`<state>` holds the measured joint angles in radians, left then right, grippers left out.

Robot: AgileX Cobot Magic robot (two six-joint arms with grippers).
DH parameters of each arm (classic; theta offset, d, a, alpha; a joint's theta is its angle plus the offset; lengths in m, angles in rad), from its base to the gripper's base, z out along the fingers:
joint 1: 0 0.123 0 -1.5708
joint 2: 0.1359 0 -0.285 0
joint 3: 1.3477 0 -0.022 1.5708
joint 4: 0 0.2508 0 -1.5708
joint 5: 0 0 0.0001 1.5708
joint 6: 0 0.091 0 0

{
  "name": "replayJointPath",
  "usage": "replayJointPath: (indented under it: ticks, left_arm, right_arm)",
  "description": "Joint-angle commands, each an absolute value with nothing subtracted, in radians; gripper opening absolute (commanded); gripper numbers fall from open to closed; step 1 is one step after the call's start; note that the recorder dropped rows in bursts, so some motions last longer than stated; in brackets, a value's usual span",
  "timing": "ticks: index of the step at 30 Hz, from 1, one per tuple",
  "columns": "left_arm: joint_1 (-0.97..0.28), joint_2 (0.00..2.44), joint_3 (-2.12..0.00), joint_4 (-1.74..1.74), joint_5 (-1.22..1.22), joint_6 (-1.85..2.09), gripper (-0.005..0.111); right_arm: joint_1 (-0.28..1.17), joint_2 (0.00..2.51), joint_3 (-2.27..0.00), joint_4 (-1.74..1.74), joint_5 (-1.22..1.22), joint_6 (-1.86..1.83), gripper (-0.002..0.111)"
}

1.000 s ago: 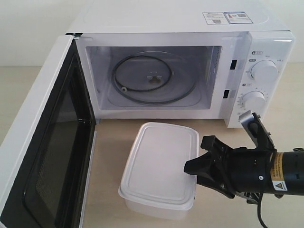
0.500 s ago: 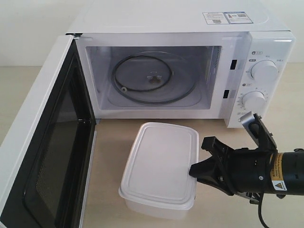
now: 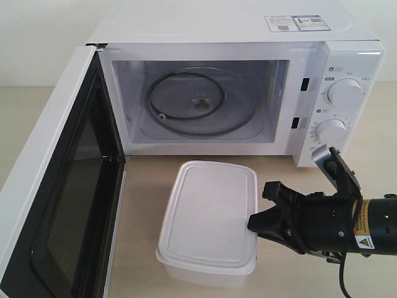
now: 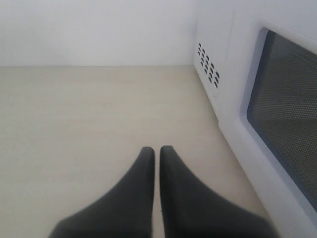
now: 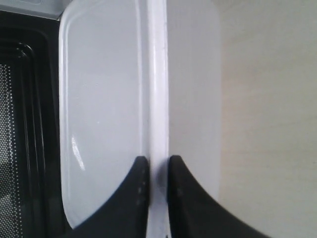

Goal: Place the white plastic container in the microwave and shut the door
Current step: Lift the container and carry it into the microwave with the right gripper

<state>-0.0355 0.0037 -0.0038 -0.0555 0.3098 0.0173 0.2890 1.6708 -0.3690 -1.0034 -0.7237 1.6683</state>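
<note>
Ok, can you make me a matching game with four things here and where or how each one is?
1 white rectangular plastic container
2 white microwave door with dark window
3 round glass turntable
4 black right tool

A swung wide open
B inside the microwave
C pinching the container's rim
D on the table, before the microwave

Pairs: 1-D, 2-A, 3-B, 4-C

Bright, even light; slight glare on the white plastic container (image 5: pixel 104 109); faint shadows.

Pale wooden tabletop (image 3: pixel 142 183), white wall (image 3: pixel 37 37)
</note>
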Motion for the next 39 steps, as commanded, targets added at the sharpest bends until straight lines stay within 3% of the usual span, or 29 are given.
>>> replayJointPath:
  ticks: [1, 22, 26, 33, 39]
  left_arm:
    - [-0.033, 0.000, 0.000, -0.056, 0.307, 0.007, 0.004]
    - [-0.033, 0.000, 0.000, -0.056, 0.307, 0.007, 0.004]
    - [-0.033, 0.000, 0.000, -0.056, 0.307, 0.007, 0.004]
    - [-0.033, 0.000, 0.000, -0.056, 0.307, 0.007, 0.004]
    - [-0.033, 0.000, 0.000, -0.056, 0.307, 0.007, 0.004]
  right_arm:
    - [0.291, 1.670, -0.372, -1.006, -0.758, 1.647, 0.000]
    - [0.343, 1.567, -0.372, -0.866, -0.812, 1.640, 0.000]
    - [0.465, 1.567, -0.372, -0.616, -0.778, 1.529, 0.000]
    - [0.763, 1.567, -0.372, 0.261, -0.778, 1.114, 0.000]
    - [0.780, 1.569, -0.433, 0.392, -0.755, 1.090, 0.000]
